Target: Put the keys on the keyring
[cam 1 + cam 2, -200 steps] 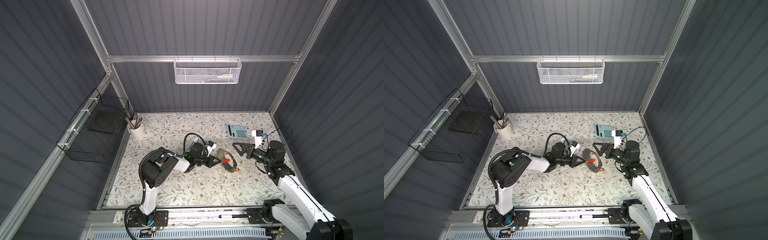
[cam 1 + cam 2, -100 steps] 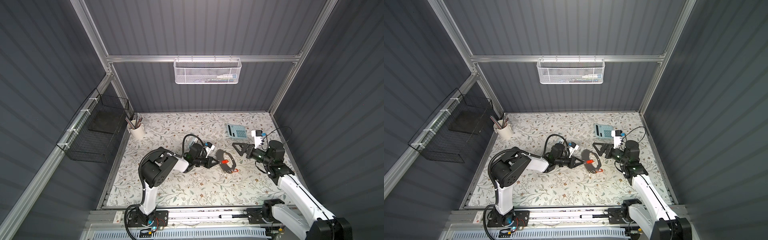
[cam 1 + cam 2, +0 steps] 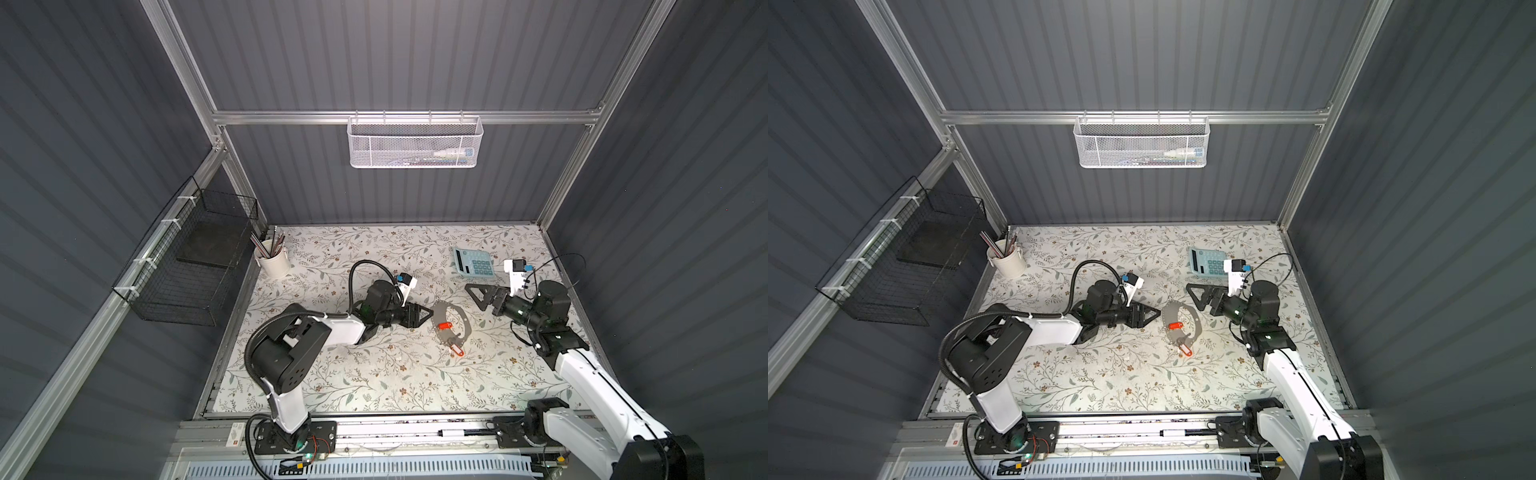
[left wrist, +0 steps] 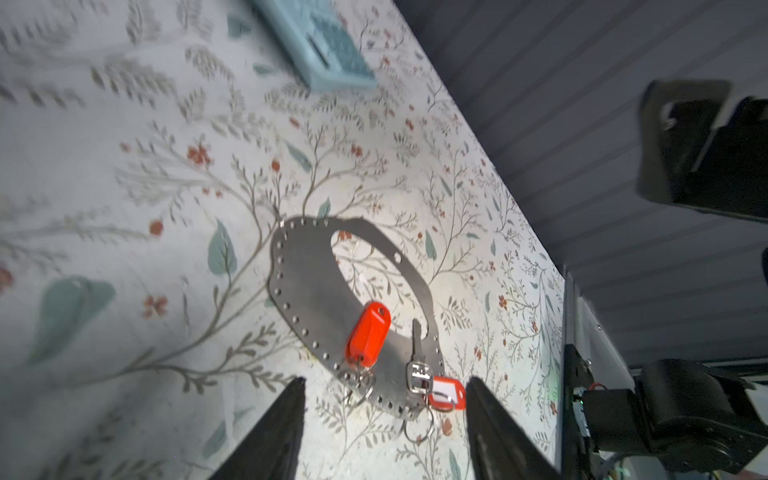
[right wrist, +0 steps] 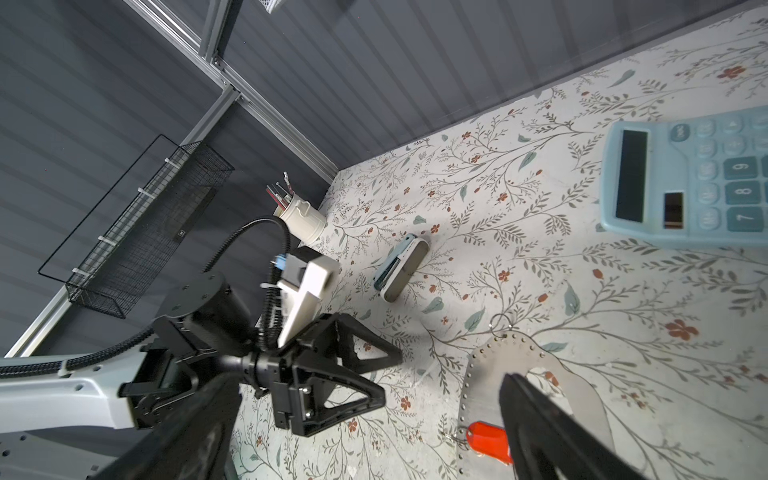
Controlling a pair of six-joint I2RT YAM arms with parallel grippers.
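We are holding the left jaws parted and empty just beside the keyring (image 4: 309, 286), which is lying flat on the worktop (image 3: 374, 374); the right jaws are gaping, empty too. Both keys (image 4: 368, 334) are sitting at its rim (rings seemingly threaded), so we are judging the task nearly done.

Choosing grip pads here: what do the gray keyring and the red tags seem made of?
The keyring looks like thin sheet metal, probably: flat, dull gray, punched rim holes. The red tags look like glossy moulded plastic, judging by their smooth sheen.
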